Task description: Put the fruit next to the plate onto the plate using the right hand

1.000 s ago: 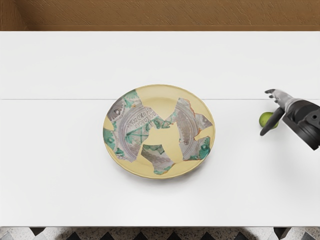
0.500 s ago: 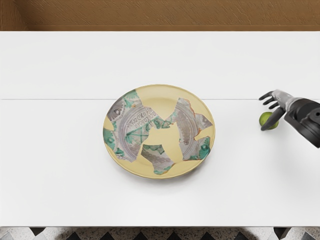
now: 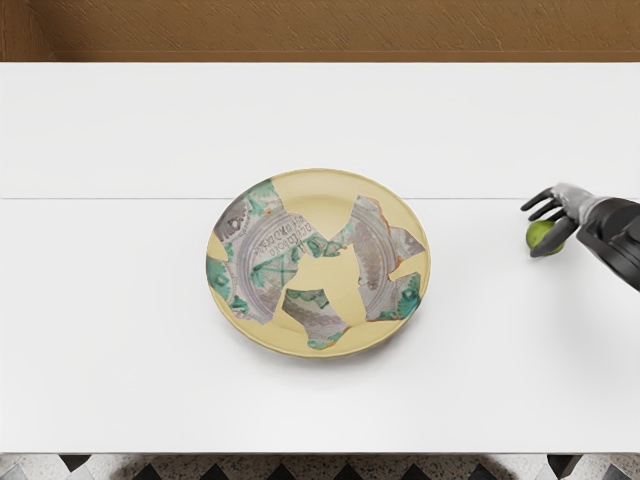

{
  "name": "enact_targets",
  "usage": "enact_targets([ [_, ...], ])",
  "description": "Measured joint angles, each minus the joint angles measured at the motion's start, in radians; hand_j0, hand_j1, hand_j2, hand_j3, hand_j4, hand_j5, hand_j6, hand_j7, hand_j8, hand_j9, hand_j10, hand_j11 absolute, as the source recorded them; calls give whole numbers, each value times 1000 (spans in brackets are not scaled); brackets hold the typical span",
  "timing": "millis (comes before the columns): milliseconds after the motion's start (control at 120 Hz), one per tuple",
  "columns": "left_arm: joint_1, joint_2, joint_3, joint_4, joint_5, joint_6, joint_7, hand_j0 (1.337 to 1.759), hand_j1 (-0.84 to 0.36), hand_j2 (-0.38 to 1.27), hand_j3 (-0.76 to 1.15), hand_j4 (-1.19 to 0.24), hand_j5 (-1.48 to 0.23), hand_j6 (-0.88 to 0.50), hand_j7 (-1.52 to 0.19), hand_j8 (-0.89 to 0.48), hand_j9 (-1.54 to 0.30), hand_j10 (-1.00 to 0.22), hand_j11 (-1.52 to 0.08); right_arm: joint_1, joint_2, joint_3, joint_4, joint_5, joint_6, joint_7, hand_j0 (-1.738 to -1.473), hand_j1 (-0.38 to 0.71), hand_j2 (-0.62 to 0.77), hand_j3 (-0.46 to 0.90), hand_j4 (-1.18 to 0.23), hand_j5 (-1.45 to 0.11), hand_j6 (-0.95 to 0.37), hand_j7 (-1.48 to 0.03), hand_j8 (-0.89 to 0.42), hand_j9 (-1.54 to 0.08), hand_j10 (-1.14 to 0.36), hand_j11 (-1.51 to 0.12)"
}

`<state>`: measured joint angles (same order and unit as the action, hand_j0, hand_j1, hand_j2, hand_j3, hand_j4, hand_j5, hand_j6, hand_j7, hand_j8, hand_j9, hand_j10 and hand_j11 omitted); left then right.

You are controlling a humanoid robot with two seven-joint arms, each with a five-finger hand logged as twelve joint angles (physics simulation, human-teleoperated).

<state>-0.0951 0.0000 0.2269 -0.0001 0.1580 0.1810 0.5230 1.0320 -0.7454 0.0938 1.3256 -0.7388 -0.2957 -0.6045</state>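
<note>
One arm is all I see on my feed, the right one, so I'll read the scene across from the left. Left of centre the white table (image 3: 120, 320) is bare, with a thin seam running across it from left to right. At the middle sits the plate (image 3: 330, 180), round and yellow, with grey, green and pinkish patches of pattern on its face. It lies flat and nothing rests on it.

Well to the right of the plate, near the table's right edge and about level with the plate's far half, is the fruit (image 3: 540, 234). It is small, round and green, and only its left part shows. It is not on the plate.

My right hand (image 3: 560, 212) is open around it. The dark fingers (image 3: 540, 203) reach out beyond the fruit's far side and the thumb is at its near side, so the fruit sits between them in a still open grip. I cannot tell whether it is resting on the table or lifted just clear. The dark forearm (image 3: 620, 240) runs off the right edge of the view.
</note>
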Motion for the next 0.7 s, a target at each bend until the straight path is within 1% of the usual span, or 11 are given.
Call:
enact_targets([
  [83,0,0,0,0,0,0,0,1658,349,1,0,-1,0,-1,0,-1,0,-1,0,-3,0,1,0,-1,5,-2,-1656,163,-81,0,-455,-600,-460,-595,-310,-608,-452,-609],
  [117,0,0,0,0,0,0,0,1658,349,1,0,-1,0,-1,0,-1,0,-1,0,-3,-1,1,0,-4,9,-3,-1655,169,-66,-1,-484,-621,-447,-623,-295,-636,-480,-636],
  [267,0,0,0,0,0,0,0,1658,349,1,0,-1,0,-1,0,-1,0,-1,0,-3,-1,1,0,-3,17,-5,-1653,200,41,0,-562,-718,-414,-722,-272,-735,-453,-741],
  [358,0,0,0,0,0,0,0,1658,349,1,0,-1,0,-1,0,-1,0,-1,0,-3,-1,0,0,-1,22,-6,-1653,213,117,1,-599,-772,-412,-775,-269,-793,-464,-801],
  [417,0,0,0,0,0,0,0,1658,349,1,0,-1,0,-1,0,-1,0,-1,0,-1,-1,0,0,1,25,-6,-1653,228,156,1,-618,-800,-402,-800,-258,-823,-458,-830],
  [525,0,0,0,0,0,0,0,1658,349,1,0,-1,0,-1,0,-1,0,-1,0,2,-1,4,0,5,38,-7,-1654,223,201,0,-634,-843,-414,-833,-249,-858,-469,-860],
  [592,0,0,0,0,0,0,0,1658,349,1,0,-1,0,-1,0,-1,0,-1,0,7,-1,23,0,7,60,-7,-1655,223,255,1,-640,-862,-432,-846,-260,-875,-483,-875],
  [700,0,0,0,0,0,0,0,1658,349,1,0,-1,0,-1,0,-1,0,-1,0,9,-1,93,0,9,127,-7,-1656,217,341,1,-654,-894,-467,-871,-290,-904,-516,-902],
])
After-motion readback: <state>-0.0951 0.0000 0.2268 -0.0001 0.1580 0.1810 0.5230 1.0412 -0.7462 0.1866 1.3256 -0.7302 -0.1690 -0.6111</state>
